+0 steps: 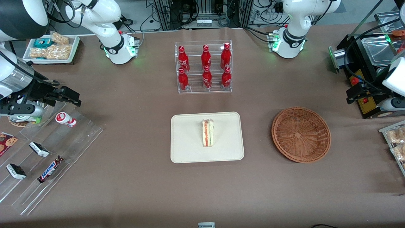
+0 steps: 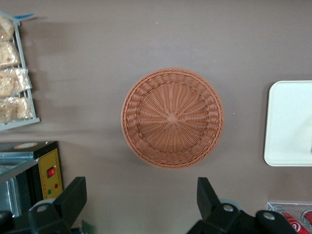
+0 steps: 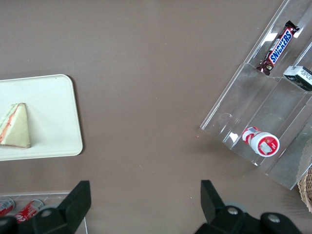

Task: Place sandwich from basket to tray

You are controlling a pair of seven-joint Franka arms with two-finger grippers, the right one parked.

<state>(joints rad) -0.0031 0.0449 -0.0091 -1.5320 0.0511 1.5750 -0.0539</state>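
Now, front view:
Sandwich (image 1: pixel 208 132): standing on its edge near the middle of the tray (image 1: pixel 186 152), which suggests the transfer is already done.
Basket (image 1: pixel 301 134): sitting empty on the surface (image 1: pixel 133 177), beside the tray toward the working arm's end.
Bottle rack (image 1: pixel 204 67): standing farther from the camera than the tray, clear of the work.
Pincer (image 1: pixel 356 91): hovering high, off toward the working arm's end from the basket, carrying nothing.

Left wrist view:
Pincer (image 2: pixel 141 197): spreading its fingers (image 2: pixel 73 195) wide apart, gripping nothing, looking straight down at the basket (image 2: pixel 172 118).
Arm pose: appearing raised and pulled back, probably so nothing is bumped.

Right wrist view:
Sandwich (image 3: pixel 14 126): standing on its edge on the tray (image 3: pixel 58 122).
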